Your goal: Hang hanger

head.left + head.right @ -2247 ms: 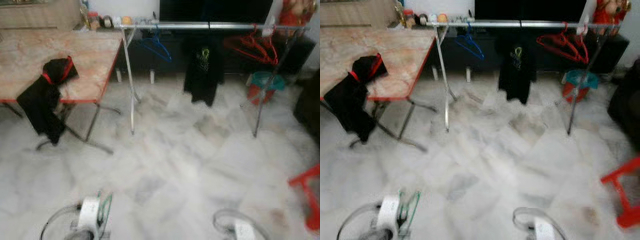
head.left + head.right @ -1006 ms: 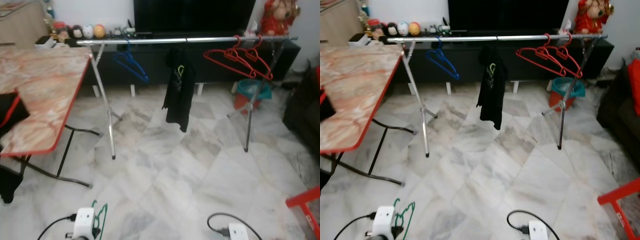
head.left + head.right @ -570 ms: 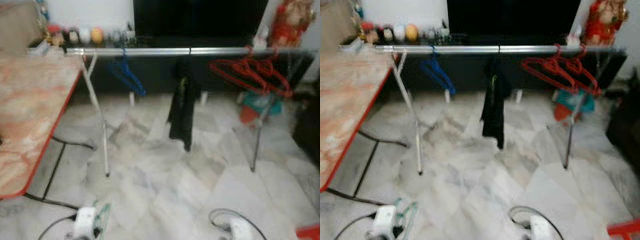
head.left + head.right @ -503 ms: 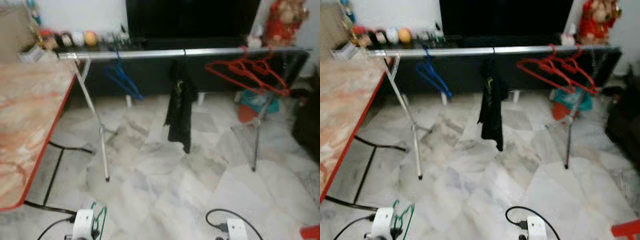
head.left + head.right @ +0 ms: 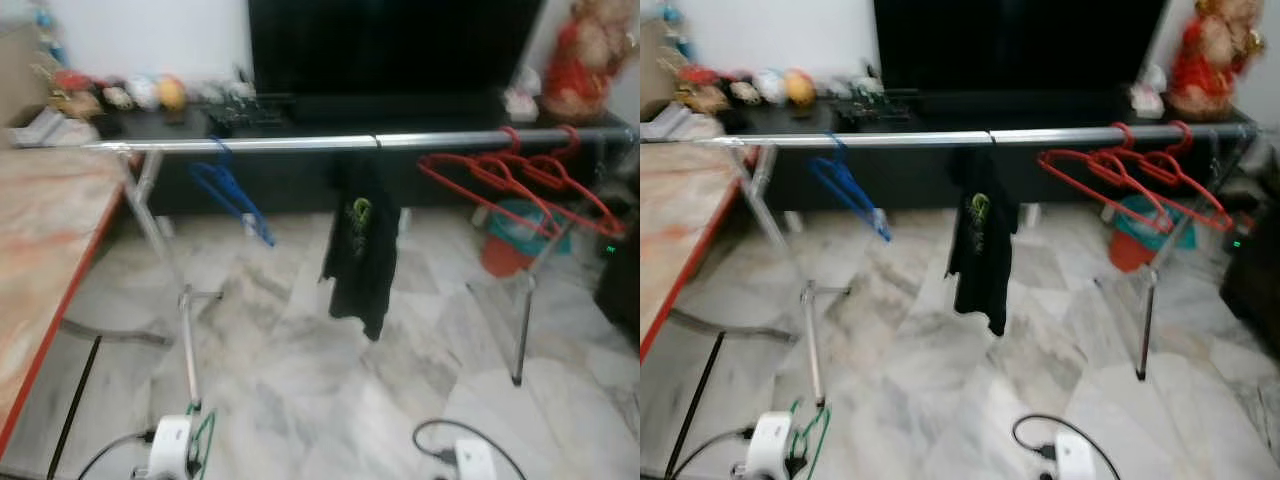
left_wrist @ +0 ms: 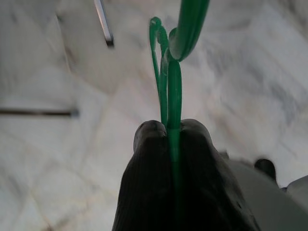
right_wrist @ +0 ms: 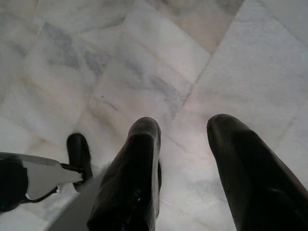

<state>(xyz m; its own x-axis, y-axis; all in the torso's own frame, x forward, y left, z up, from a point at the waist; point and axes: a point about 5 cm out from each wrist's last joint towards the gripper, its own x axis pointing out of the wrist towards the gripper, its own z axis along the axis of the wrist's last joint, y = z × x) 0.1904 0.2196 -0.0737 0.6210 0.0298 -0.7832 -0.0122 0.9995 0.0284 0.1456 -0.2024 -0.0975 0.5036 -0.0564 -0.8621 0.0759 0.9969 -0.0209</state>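
Green hanger carried toward the rail

The green hanger (image 6: 169, 67) is pinched in the left end effector (image 6: 168, 132), low at the robot's left. The clothes rail (image 5: 300, 144) now looks nearer than a second ago, so hanging seems close. Right end effector (image 7: 183, 130) hangs spread, idle.

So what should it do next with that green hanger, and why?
Probably raise the left gripper toward the rail: it is shut on the green hanger but hangs below the rail, and the rail has free space between the blue hanger and the shirt.
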